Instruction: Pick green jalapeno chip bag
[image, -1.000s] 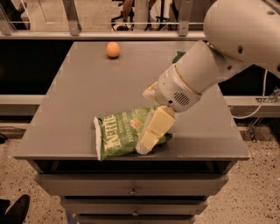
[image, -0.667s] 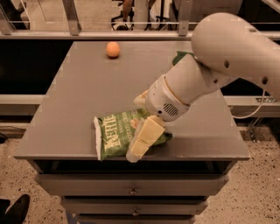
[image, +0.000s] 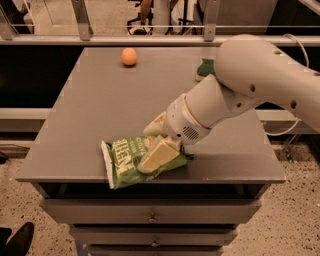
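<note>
Obs., single camera view looking down on the counter (image: 95, 110) from its front.

- Green jalapeno chip bag (image: 125, 161): lies flat at the front edge of the counter, a little left of centre. Its white sealed end points toward the front-left corner and its lower corner slightly overhangs the front edge. Surface is crinkled.
- Writing on bag: white lettering runs sideways near the left end, read as "Kettle". There is smaller pale print to the right of it, not legible. No other label can be made out, as the right half of the bag is covered.
- Gripper (image: 152, 150): cream-coloured, down on the right half of the bag and in contact with its top face. How far open the claw is, and whether it has actual hold of the bag, cannot be told from this view.
- Arm (image: 240, 85): white, comes in from the right side, crosses over the right half of the counter and slopes down toward the front edge. A round grille shows on the wrist housing just behind the gripper.
- Orange ball (image: 129, 56): near the back edge, left of centre, well apart from the bag.
- Sponge (image: 202, 67): green with a yellowish base, near the back edge toward the back-right corner, partly hidden by the arm.
- Drawers (image: 150, 212): below the counter top, with small knobs at centre. No markings seen.
- Dark shoe (image: 17, 239): on the speckled floor, beyond the front-left corner.
</note>
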